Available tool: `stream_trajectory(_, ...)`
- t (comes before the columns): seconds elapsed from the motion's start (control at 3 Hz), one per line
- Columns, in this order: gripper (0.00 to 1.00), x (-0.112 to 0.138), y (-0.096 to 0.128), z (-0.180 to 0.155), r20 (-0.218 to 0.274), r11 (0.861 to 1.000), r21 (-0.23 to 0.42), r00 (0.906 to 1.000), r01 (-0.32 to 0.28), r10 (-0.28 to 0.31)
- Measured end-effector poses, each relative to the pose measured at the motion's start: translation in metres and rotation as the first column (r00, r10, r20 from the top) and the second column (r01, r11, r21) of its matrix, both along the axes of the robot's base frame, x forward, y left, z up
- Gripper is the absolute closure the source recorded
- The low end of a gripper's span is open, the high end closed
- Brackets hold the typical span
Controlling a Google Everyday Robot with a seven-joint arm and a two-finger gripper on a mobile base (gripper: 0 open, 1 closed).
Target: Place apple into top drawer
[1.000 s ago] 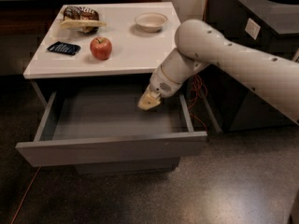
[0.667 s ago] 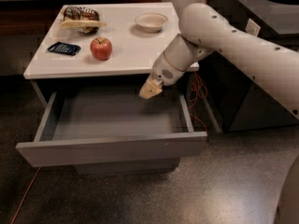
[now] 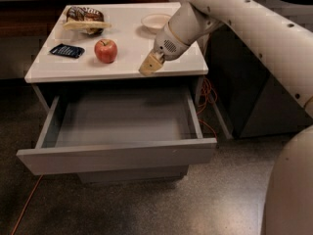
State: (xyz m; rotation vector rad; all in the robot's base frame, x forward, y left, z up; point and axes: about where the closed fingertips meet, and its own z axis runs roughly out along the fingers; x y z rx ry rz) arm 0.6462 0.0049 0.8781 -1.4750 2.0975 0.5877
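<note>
**Drawer** (image 3: 117, 155) stands pulled out and empty at 6 o'clock of the counter (image 3: 127, 33), its dark inside exposed, so you have an open place to drop into. **Apple** (image 3: 105, 50) sits stem-up on the counter, at 9 o'clock from the hand (image 3: 150, 65) and apart from it. **Hand** hovers over the counter's front edge, angled down. You cannot tell whether it is wide or narrow, but it carries nothing. Bowl (image 3: 155, 21) lies at 12 o'clock of the hand. Bag (image 3: 85, 19) and blue packet (image 3: 67, 50) lie beyond the apple. As a judgement, your reach runs toward 9 o'clock and crosses none of them.
</note>
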Motion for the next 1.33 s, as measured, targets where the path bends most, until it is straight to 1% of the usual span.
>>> stream_trajectory(0.33, 0.29, 0.011, 0.013, 0.016, -0.006, 0.999, 0.019, 0.9987, 0.051, -0.051)
stream_trajectory(0.67, 0.0, 0.028, 0.024, 0.028, -0.034, 0.991, 0.032, 0.9915, 0.127, -0.126)
stream_trajectory(1.0, 0.0, 0.028, 0.024, 0.027, -0.034, 0.991, 0.032, 0.9915, 0.127, -0.126)
stream_trajectory(1.33, 0.0, 0.036, 0.027, 0.023, -0.052, 0.988, 0.031, 0.9876, 0.15, -0.148)
